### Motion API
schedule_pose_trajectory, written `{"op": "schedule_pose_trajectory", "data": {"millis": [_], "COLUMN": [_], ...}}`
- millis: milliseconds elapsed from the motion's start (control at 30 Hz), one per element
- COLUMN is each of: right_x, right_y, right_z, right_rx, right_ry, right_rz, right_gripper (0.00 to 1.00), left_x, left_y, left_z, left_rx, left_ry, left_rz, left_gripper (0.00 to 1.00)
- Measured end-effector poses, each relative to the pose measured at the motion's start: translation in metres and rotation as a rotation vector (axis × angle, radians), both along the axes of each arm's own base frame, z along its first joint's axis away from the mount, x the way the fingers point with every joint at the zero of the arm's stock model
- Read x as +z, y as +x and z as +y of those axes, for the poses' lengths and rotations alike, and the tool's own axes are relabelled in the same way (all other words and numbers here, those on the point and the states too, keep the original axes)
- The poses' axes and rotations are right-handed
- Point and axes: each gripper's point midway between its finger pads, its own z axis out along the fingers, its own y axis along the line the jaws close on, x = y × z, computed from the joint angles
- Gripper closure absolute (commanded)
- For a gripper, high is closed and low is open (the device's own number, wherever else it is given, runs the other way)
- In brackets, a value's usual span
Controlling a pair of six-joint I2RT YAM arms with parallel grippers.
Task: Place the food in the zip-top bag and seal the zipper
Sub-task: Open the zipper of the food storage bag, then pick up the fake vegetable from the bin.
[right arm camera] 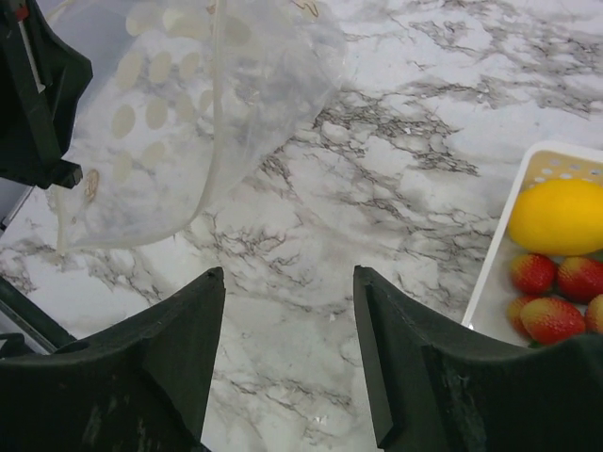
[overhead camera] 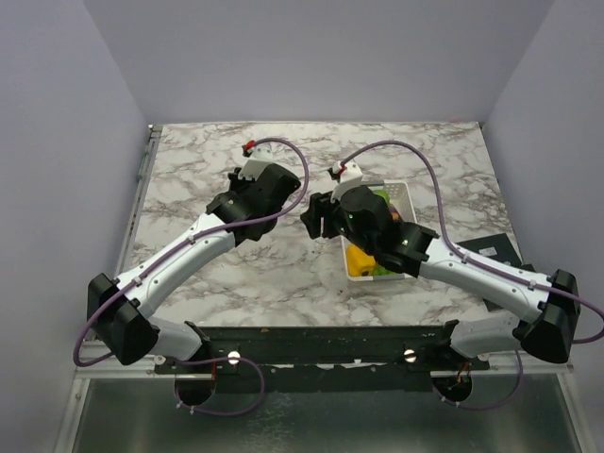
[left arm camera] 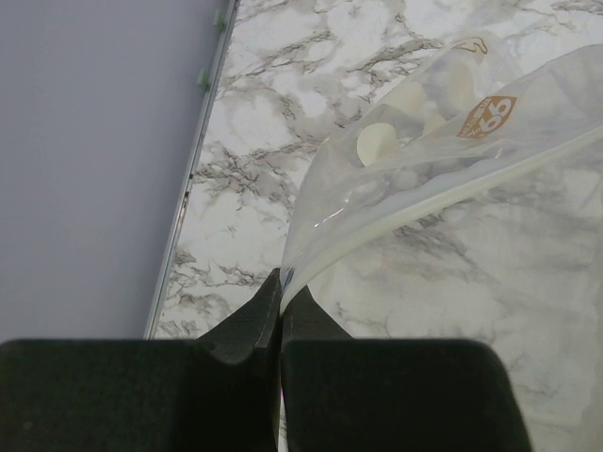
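The clear zip-top bag (left arm camera: pixel 443 122) with white dots hangs off the table, pinched at one corner of its mouth by my left gripper (left arm camera: pixel 281 285), which is shut on it. The whitish zipper (left arm camera: pixel 443 193) runs up and right from the jaws. In the right wrist view the bag (right arm camera: pixel 179 113) hangs at upper left, and my right gripper (right arm camera: pixel 287 282) is open and empty, high over the marble just right of it. The food lies in a white basket (right arm camera: pixel 499 247): a yellow fruit (right arm camera: pixel 561 217) and red strawberries (right arm camera: pixel 551 318). In the top view both grippers, left (overhead camera: pixel 298 192) and right (overhead camera: pixel 310 217), meet mid-table.
The white basket (overhead camera: pixel 408 192) sits under my right arm, with a yellow pepper (overhead camera: pixel 359 260) and green pieces (overhead camera: pixel 382 197) in it. A black flat object (overhead camera: pixel 493 249) lies at the table's right edge. Grey walls close in the left, back and right.
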Motion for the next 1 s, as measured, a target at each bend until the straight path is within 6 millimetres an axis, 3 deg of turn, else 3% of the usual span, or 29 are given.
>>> {"op": "schedule_pose_trajectory", "data": {"millis": [333, 667, 1000], "right_x": [0.002, -0.038, -0.069], "right_y": [-0.020, -0.031, -0.035], "right_z": [-0.056, -0.115, -0.150], "right_rx": [-0.064, -0.179, -0.253], "right_ry": [-0.098, -0.265, -0.337], "right_rz": [0.005, 0.099, 0.231], "right_gripper": [0.29, 0.28, 0.28], "left_x": [-0.020, -0.038, -0.057], "left_y": [-0.001, -0.002, -0.003], "left_z": [-0.009, -0.021, -0.034], "left_rx": [-0.036, -0.085, -0.132], "left_ry": [-0.011, -0.040, -0.064], "left_rz": [0.041, 0.084, 0.135], "left_gripper": [1.00, 1.00, 1.00]}}
